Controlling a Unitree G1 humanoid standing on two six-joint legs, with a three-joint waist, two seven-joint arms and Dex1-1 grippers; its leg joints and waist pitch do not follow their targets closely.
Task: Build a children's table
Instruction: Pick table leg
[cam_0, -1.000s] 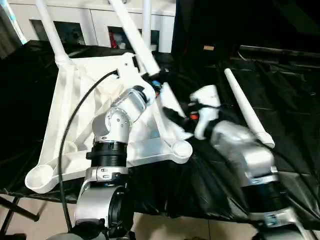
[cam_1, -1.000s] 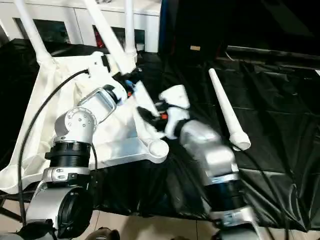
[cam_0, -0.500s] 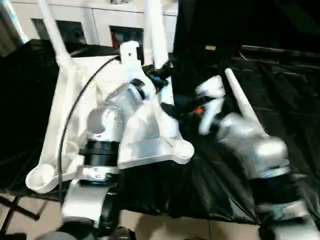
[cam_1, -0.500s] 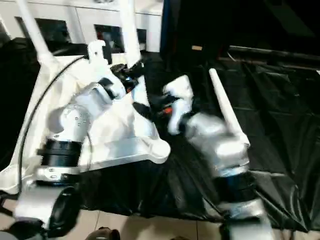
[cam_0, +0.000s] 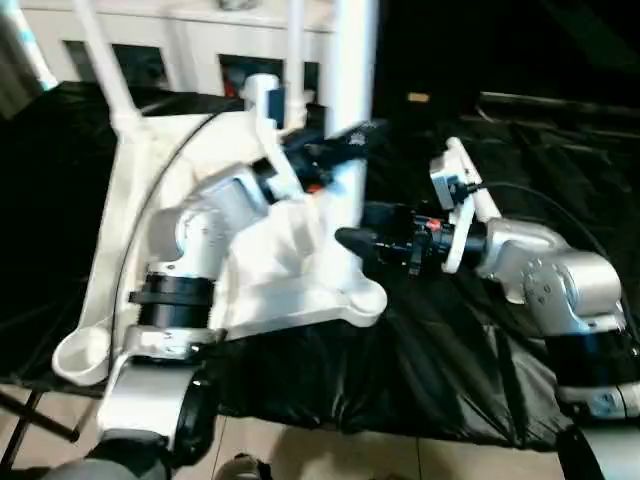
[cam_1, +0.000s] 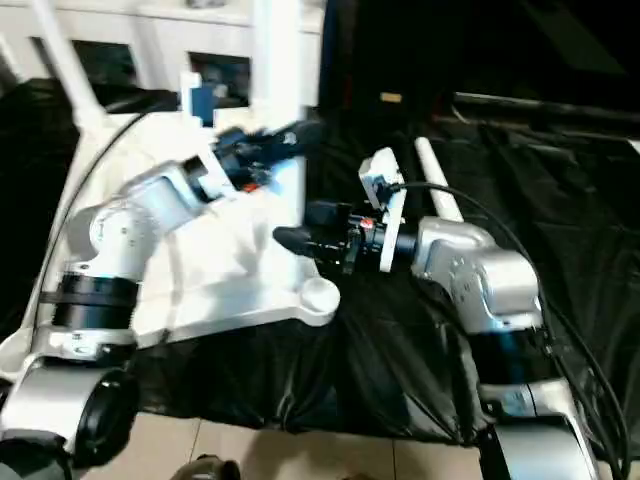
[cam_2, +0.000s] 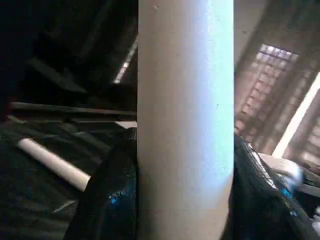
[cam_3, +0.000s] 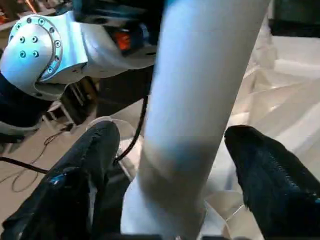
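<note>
Right, tabletop lies upside down on the black-draped table, ribs up, corner sockets showing. Two legs already stand in the far sockets. A third leg is upright at the near right side of the top, lower end hidden behind the arms, so I can't tell if it's seated. A fourth leg lies loose on the black cloth behind my right arm, well apart from the top.

Left gripper is clamped on the upright leg: in the left wrist view both black fingers press the tube on either side. Right gripper sits lower, near the leg's base; in the right wrist view its fingers stand wide on both sides of the tube w/ clear gaps, so it's spread open, not gripping.

Handling, my guess: the leg is a hollow plastic tube, light, stiff, smooth and prob. slippery, and tapered, so a grip could slide toward the thin end. Best hold is low, near the thick end, for leverage when pushing into the socket. Top is light too and could skid on the slick cloth.
</note>
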